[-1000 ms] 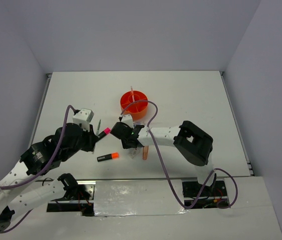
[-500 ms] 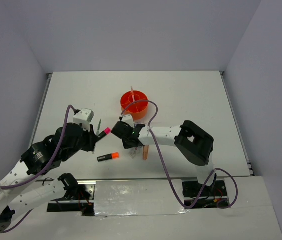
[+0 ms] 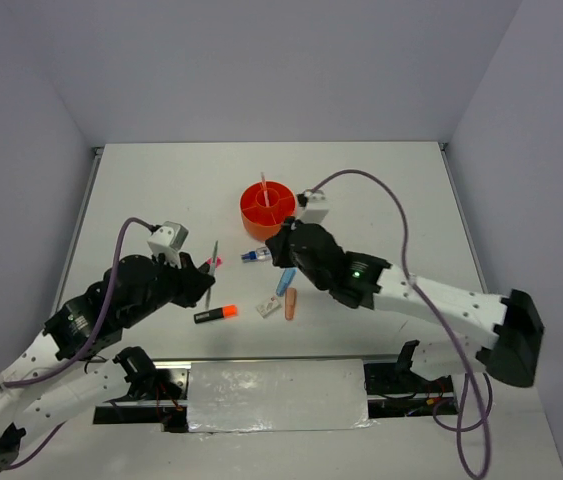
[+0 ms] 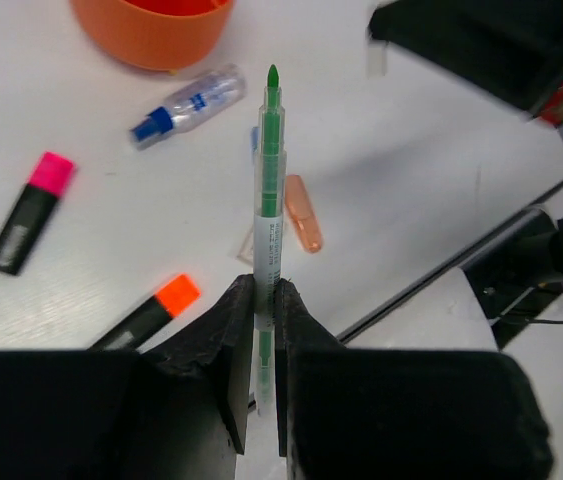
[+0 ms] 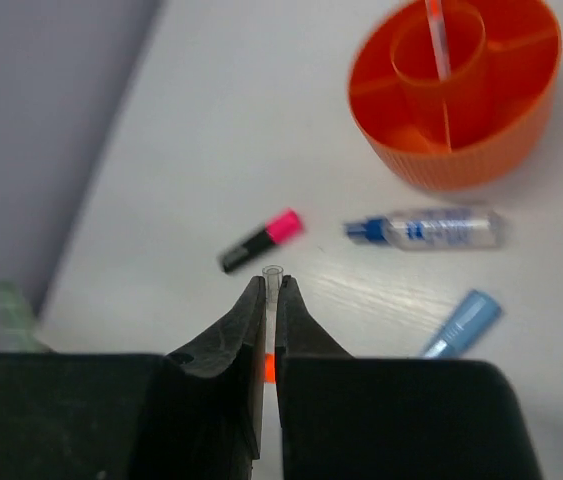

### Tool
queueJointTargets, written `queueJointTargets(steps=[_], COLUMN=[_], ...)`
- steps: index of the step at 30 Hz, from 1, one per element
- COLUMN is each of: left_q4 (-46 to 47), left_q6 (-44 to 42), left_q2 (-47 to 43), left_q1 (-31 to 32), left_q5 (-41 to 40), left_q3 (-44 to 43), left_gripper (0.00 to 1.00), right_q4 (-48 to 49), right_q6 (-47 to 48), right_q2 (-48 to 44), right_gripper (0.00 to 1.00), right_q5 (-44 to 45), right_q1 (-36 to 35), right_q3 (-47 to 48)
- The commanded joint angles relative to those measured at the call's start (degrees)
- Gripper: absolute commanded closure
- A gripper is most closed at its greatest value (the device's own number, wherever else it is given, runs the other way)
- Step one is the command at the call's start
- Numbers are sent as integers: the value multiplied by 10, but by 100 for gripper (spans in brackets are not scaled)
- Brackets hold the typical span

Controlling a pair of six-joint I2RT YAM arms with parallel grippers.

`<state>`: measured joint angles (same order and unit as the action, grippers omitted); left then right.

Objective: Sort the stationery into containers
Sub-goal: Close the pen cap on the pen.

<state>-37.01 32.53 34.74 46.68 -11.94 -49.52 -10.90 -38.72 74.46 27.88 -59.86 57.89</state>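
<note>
The green pen (image 4: 269,190) is clamped between the fingers of the left gripper (image 4: 259,298), which are closed tight on its lower barrel. It is off the table (image 3: 381,190), near the left of the clutter. A second ago it already showed as a long line. Now, seen from above, it is still a long line, but the left hand has tipped and shifted a little nearer. Its long axis runs from the near side to the far side, and the tip points away from the arms, roughly toward the marker (image 4: 186,105) and the orange tub (image 3: 268,209).

The pink highlighter (image 3: 215,262) lies just beside the pen, and the orange highlighter (image 3: 215,314) is nearer the bases.

The right arm has unfolded and now reaches in from the right. Its move has uncovered the white eraser and the blue eraser. The right gripper (image 5: 270,285) is nearly shut, with a thin clear pen (image 5: 272,271) pinched between the tips. It hangs between the erasers and the tub.
</note>
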Motion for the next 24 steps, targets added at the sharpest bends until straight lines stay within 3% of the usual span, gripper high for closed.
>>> queueJointTargets(steps=[1, 9, 13, 24], left_q4=[164, 418, 456, 492], left_q6=[30, 70, 75, 78], left_q2=[-10, 11, 58, 94], left_q1=[3, 5, 5, 5], left_q5=[93, 206, 220, 241], left_q3=[57, 152, 152, 150], left_gripper=[100, 100, 100, 100], right_q4=[166, 379, 420, 408], right_q6=[-16, -18, 17, 38], right_q2=[-90, -190, -195, -195], right_gripper=[98, 100, 100, 100], right_q5=[41, 73, 53, 17], right_q1=[0, 1, 1, 1], right_q3=[-74, -168, -173, -180])
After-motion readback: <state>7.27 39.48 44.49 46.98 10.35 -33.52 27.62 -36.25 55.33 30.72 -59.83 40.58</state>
